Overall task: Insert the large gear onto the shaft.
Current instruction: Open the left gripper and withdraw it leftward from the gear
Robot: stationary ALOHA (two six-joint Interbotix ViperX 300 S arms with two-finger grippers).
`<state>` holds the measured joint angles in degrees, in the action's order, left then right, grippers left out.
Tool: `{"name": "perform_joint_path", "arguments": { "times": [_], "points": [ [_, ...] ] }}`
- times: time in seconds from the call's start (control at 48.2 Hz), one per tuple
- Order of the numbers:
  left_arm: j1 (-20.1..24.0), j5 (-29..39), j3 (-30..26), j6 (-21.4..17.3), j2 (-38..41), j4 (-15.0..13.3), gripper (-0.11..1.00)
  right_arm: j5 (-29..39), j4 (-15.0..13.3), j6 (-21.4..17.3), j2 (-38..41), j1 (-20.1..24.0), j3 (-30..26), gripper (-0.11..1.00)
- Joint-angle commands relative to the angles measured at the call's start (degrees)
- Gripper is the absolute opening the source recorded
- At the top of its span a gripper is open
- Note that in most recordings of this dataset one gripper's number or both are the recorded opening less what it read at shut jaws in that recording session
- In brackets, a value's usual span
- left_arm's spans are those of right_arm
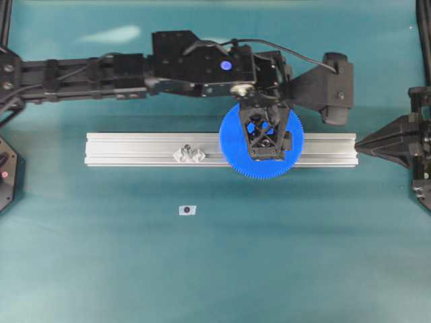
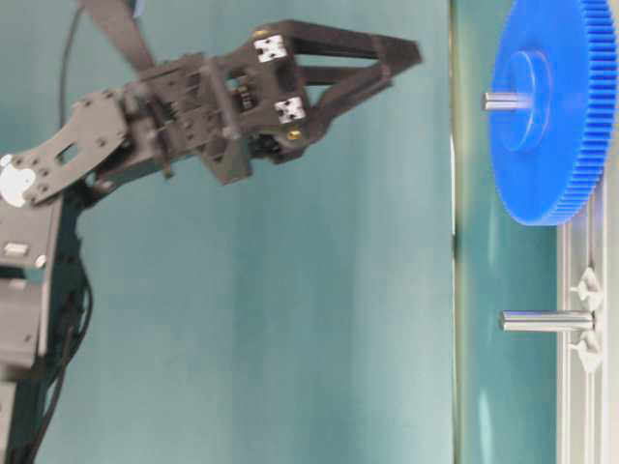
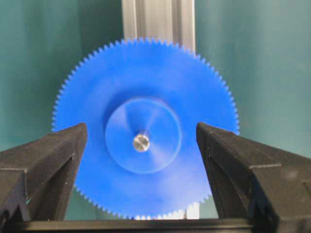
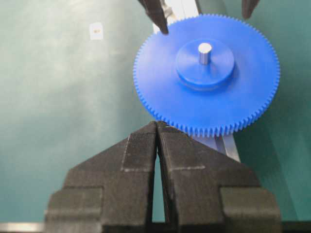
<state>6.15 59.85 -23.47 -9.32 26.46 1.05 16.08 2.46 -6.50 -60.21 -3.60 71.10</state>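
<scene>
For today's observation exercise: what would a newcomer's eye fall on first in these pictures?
The large gear, bright blue, sits on the silver rail with the shaft poking up through its hub. Above it hangs the left tool, wide open and holding nothing. A second bare pin stands further along the rail.

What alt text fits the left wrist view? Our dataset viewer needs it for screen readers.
The large gear, blue and toothed, sits on the shaft, whose metal tip shows through its hub. The open left gripper flanks it without touching, above an aluminium rail on a teal surface.
</scene>
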Motion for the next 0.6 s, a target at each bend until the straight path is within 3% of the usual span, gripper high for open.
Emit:
{"name": "perform_joint_path", "arguments": {
  "times": [0.0,0.187,0.353,0.581],
  "points": [
    [-0.18,-1.76,1.41,0.79,-4.92,0.18,0.87,0.7,0.18,-0.88,0.0,-0.09,-0.7,0.09],
    [-0.35,-7.03,8.44,3.34,-10.02,0.09,0.87,2.2,0.18,-0.88,-0.79,-0.09,-0.88,0.09],
    [-0.7,-13.8,16.26,6.33,-15.91,0.18,0.87,2.2,0.0,-3.08,-1.05,-0.09,-0.62,0.09],
    [-1.76,-14.85,22.59,6.94,-20.3,0.18,0.87,2.29,-0.18,-3.69,-1.05,-0.09,-0.79,0.09]
  ]
}}
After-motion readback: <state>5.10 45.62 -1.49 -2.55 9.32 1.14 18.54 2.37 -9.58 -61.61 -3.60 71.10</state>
